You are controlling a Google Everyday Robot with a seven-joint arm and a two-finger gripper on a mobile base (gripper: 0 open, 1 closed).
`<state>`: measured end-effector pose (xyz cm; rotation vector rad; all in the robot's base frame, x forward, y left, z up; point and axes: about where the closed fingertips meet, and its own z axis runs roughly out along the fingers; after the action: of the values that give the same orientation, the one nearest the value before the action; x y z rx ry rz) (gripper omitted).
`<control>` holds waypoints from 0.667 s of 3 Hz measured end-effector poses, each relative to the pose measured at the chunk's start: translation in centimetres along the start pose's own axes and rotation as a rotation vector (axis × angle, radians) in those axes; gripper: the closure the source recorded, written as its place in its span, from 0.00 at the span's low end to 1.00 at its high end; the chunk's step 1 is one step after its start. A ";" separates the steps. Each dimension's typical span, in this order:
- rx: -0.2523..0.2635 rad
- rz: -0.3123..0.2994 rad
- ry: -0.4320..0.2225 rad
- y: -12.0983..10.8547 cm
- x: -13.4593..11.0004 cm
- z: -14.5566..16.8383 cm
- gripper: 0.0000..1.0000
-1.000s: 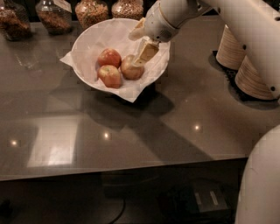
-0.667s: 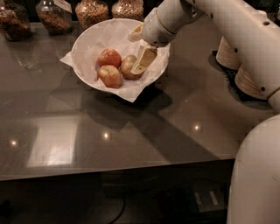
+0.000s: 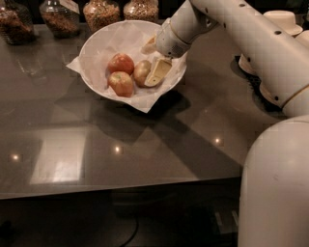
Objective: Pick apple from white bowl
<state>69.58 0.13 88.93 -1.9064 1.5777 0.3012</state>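
Progress on this pick is about at the middle: the reach is still under way, the grasp and the lift are yet to come. The gripper (image 3: pixel 151 62) is down inside the white bowl (image 3: pixel 96 36), at its right side, and the arm (image 3: pixel 251 34) comes over the rim from the right.

The two fingers stand apart. The nearer finger (image 3: pixel 158 72) lies on the crinkled paper (image 3: pixel 145 102), and its broad face is turned up toward the camera. The other finger shows higher up, close to the far rim. I judge that nothing is clamped between them yet.

The apple, the pale yellowish one, rests on the paper in the bottom of the bowl. It is just beside the nearer finger. Whether they touch, you cannot tell from this view. On its left are the two redder apples (image 3: pixel 121 62), very close to it, and they leave little room on that side.

What is left for you:
- bring the fingers to both sides of the pale apple, without pushing the red ones;
- close on it;
- lift it clear of the bowl.

The bowl stands on the dark table (image 3: pixel 72 144), with jars (image 3: pixel 101 12) behind it.
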 end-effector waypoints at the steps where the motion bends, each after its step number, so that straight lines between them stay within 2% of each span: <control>1: -0.022 0.006 0.008 0.1 0.6 1.1 0.31; 2: -0.042 0.004 0.016 0.2 1.0 2.0 0.32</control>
<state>70.04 0.50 86.79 -1.9424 1.5975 0.3243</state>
